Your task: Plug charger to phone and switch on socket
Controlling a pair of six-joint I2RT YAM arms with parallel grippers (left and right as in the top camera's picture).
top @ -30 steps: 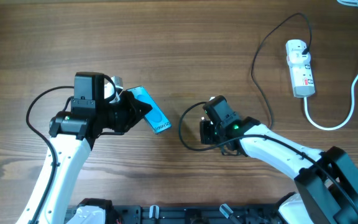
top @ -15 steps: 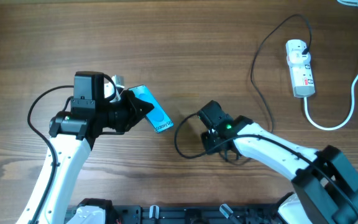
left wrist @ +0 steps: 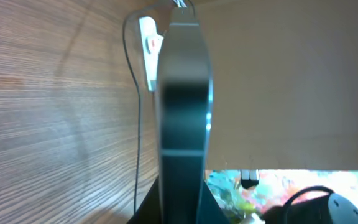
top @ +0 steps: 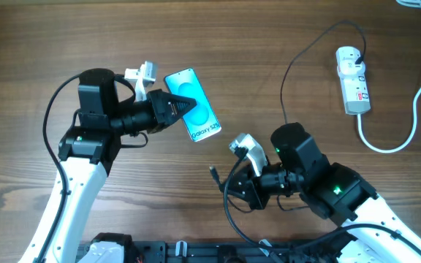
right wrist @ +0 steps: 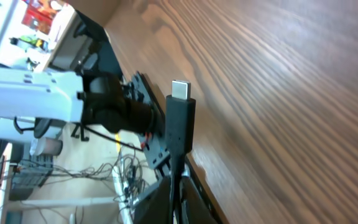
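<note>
My left gripper [top: 175,105] is shut on the phone [top: 194,104], holding it above the table with its turquoise screen facing up and tilted. The left wrist view shows the phone [left wrist: 184,106] edge-on, rising from between the jaws of my left gripper [left wrist: 184,208]. My right gripper [top: 232,181] is shut on the charger just behind its plug [top: 214,173], near the front of the table. In the right wrist view the plug [right wrist: 180,118] stands up from my right gripper [right wrist: 179,200], metal tip free. The black charger cable [top: 289,67] runs to the white socket [top: 353,80] at the far right.
A thicker white cable [top: 415,109] loops to the right of the socket. The table's front edge and a black rail [top: 196,248] lie just below both arms. Between the phone and the plug is a stretch of bare wood.
The left arm has raised the phone and turned it screen-up, farther back and right. The right gripper has shut on the charger and pulled it toward the front edge.
</note>
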